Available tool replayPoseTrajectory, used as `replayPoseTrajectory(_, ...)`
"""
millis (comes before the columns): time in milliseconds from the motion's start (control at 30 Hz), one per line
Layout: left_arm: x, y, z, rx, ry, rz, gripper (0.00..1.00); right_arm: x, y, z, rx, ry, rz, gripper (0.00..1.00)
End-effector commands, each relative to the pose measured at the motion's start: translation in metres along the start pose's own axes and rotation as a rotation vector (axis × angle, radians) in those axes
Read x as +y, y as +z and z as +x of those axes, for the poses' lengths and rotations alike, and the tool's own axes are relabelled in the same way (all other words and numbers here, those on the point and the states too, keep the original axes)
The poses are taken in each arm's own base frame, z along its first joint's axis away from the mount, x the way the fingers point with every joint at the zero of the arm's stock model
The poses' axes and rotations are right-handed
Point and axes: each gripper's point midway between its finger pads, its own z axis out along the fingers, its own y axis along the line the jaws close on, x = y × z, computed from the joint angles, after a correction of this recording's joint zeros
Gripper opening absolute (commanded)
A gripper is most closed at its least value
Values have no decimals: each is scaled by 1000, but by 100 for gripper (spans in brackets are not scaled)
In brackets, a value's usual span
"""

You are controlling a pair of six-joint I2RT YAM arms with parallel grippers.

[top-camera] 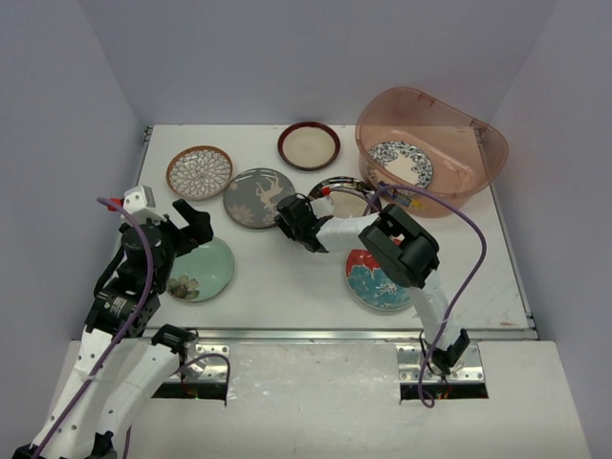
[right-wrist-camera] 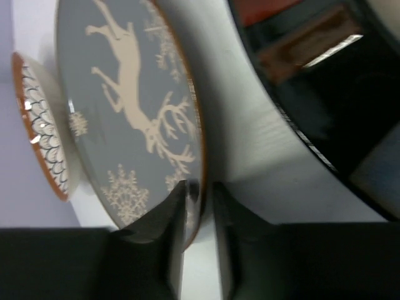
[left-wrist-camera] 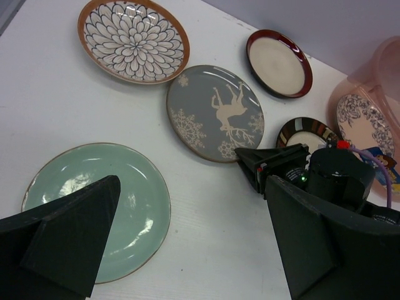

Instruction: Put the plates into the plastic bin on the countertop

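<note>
My right gripper (right-wrist-camera: 197,209) is clenched on the grey deer plate (top-camera: 256,196). In the right wrist view one finger (right-wrist-camera: 167,219) sits against the glazed face and the other against the underside, with the brown rim pinched between them. From above, the bite is on the plate's right-hand edge, the side nearest my arm. The plate looks flat on the white countertop (top-camera: 287,277), though I cannot tell whether it has begun to lift.

What matters next is where the plastic bin (top-camera: 483,143) lies from that grip: off to the right and further back, in the far right corner, its long side running roughly left to right. I judge the carry has to go rightward and away from me, then rise over the bin's near wall. The black-striped cream plate (left-wrist-camera: 300,128) lies between the gripper and the bin, just beside the fingers, so I want height before I swing. The blue-white floral plate (top-camera: 402,163) already lies inside the bin.

The right arm is the nearer one to the bin. My left gripper (top-camera: 188,225) hangs with its fingers spread wide and nothing in them, above the mint green plate (top-camera: 206,273) and well apart from the bin.
</note>
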Motion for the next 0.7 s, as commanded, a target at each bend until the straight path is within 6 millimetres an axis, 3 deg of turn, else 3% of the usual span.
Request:
replayPoseTrajectory(0,-11,-4,-14,-50,-12,52,100,-57,9,-9,-55,-19,179,12)
replayPoseTrajectory(33,-11,-4,-14,-52,-13,51,100,-56,8,-8,-51,-19,176,3)
replayPoseTrajectory(100,-10,-5,-15,-55,-14,51,100,-42,3,-9,-38,-9,113,0)
replayPoseTrajectory(133,-10,-5,-15,-58,-15,52,100,-50,2,-7,-28,-15,124,0)
replayPoseTrajectory(167,-11,-6,-16,-60,-17,54,100,-28,-7,-7,-11,9,33,0)
replayPoseTrajectory(233,-11,-6,-15,-59,-17,54,100,-5,-20,-9,7,34,-81,0)
replayPoseTrajectory(533,-10,-5,-14,-53,-15,51,100,71,-105,-28,82,18,-471,0)
replayPoseTrajectory(667,-9,-5,-13,-55,-16,44,100,99,-130,-29,143,-10,-596,0)
